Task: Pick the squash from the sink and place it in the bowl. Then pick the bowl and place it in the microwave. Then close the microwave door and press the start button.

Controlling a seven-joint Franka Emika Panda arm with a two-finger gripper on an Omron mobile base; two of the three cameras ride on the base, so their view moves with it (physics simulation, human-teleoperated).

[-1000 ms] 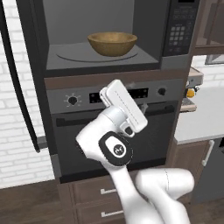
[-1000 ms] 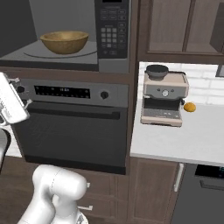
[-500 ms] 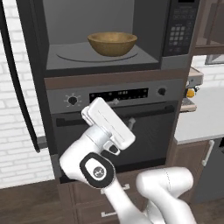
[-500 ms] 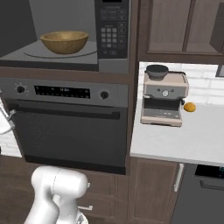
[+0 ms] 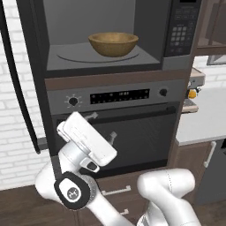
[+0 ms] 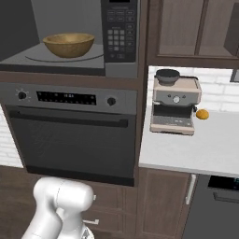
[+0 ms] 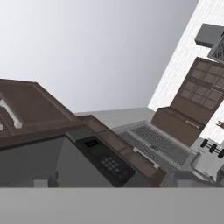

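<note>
The bowl sat on the turntable inside the open microwave in the left base view, well above the gripper, whose fingers were spread and held nothing in front of the oven. In the right base view the bowl rested beside the keypad, squash not discernible inside. The hand view showed the keypad tilted; closing well likely meant reaching the microwave door at far left and pushing its outer edge steadily.

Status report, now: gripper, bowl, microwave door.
Gripper open, empty, low before the oven. Bowl on the turntable inside the microwave. Microwave door open at left; arm and gripper in its closing path.
</note>
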